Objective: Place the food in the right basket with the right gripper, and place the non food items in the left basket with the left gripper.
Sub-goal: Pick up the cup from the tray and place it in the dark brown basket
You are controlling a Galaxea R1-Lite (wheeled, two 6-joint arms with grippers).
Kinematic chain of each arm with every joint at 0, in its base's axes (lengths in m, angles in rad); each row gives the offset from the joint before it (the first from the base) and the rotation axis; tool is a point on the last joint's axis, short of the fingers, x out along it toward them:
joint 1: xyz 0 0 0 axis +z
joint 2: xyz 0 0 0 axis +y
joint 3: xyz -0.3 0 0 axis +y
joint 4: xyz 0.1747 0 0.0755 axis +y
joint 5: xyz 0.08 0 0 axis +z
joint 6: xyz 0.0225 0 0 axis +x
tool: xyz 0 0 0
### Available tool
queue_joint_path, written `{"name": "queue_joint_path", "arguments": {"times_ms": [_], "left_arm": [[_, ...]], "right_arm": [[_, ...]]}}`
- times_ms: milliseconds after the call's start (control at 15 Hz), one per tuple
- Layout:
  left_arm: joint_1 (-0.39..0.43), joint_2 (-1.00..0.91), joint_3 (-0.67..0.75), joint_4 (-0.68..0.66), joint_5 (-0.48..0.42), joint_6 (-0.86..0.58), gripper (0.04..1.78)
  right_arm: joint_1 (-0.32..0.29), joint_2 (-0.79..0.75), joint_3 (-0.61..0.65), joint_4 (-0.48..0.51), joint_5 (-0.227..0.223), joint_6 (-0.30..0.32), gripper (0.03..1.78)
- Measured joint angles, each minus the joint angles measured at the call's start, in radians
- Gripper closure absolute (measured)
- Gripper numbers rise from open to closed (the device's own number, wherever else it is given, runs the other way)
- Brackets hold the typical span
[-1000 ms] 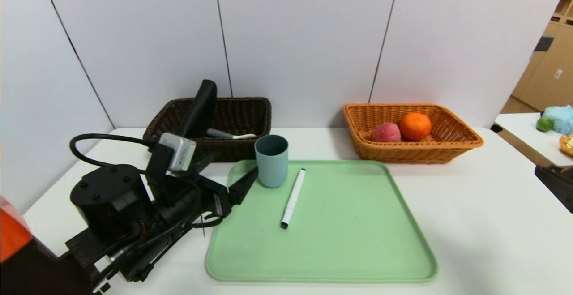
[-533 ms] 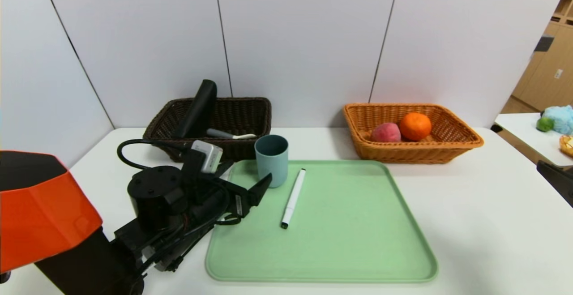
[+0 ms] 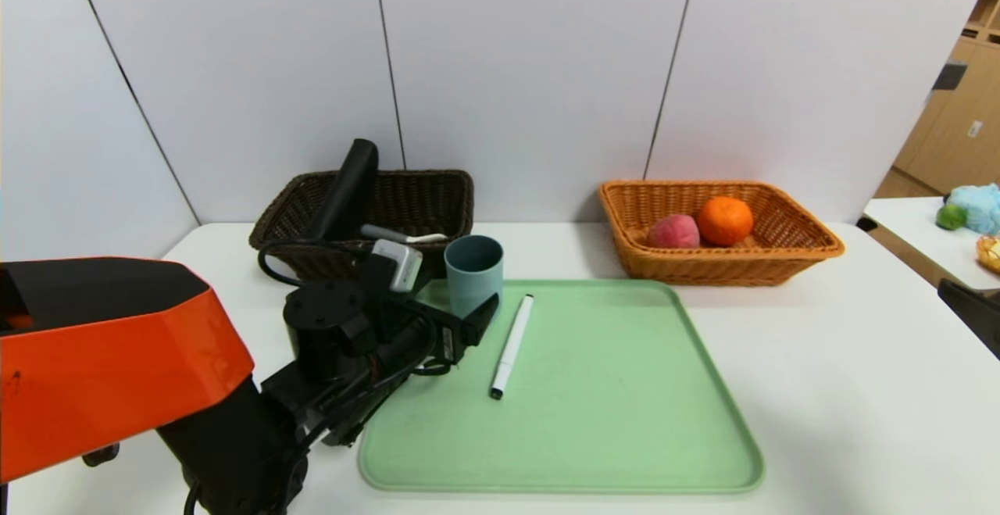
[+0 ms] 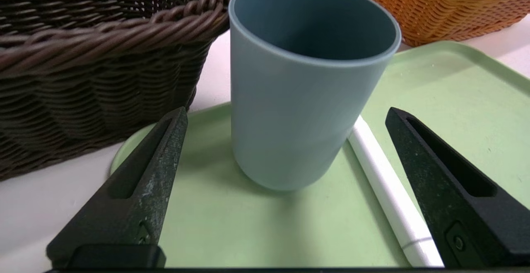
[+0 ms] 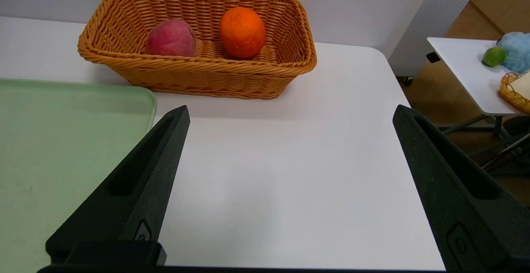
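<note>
Your left gripper [image 4: 285, 117] stands spread wide around the cup [image 4: 304, 82], not touching it. The marker [image 3: 512, 345] lies just beside the cup on the green tray [image 3: 609, 421]. Your right gripper [image 5: 290, 115], also wide apart, is well away from the cup.

The cup [image 4: 306, 86] just in front of the black left gripper [image 4: 285, 119] is blue-grey. Beside it lies a white marker [image 3: 512, 345] with a black tip, on a light green tray [image 3: 609, 421]. The woven basket [image 3: 406, 202] near that gripper is dark brown. The woven basket [image 5: 198, 74] beyond the black right gripper [image 5: 290, 115] is orange-tan, with a bright orange fruit [image 5: 242, 32] and a pinkish-red peach [image 5: 171, 38]. The table [image 5: 273, 173] is white.
</note>
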Motion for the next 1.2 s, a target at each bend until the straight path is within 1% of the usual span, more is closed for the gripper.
{"name": "queue_joint_path", "arguments": {"times_ms": [333,600,1133,1200], "left_arm": [[-0.004,0.046,-0.071,0.000,-0.001,0.003,0.13],[-0.011,0.090,-0.126,0.000,0.000,0.005,0.13],[-0.011,0.111,-0.178,0.000,0.023,0.012,0.13],[-0.011,0.111,-0.178,0.000,0.030,0.011,0.26]], "right_arm": [[0.000,-0.013,0.006,0.002,-0.001,0.003,0.12],[0.000,-0.022,0.004,0.002,-0.001,0.019,0.12],[0.000,-0.032,0.014,0.001,-0.001,0.019,0.12],[0.000,-0.032,0.014,0.001,0.000,0.019,0.12]]}}
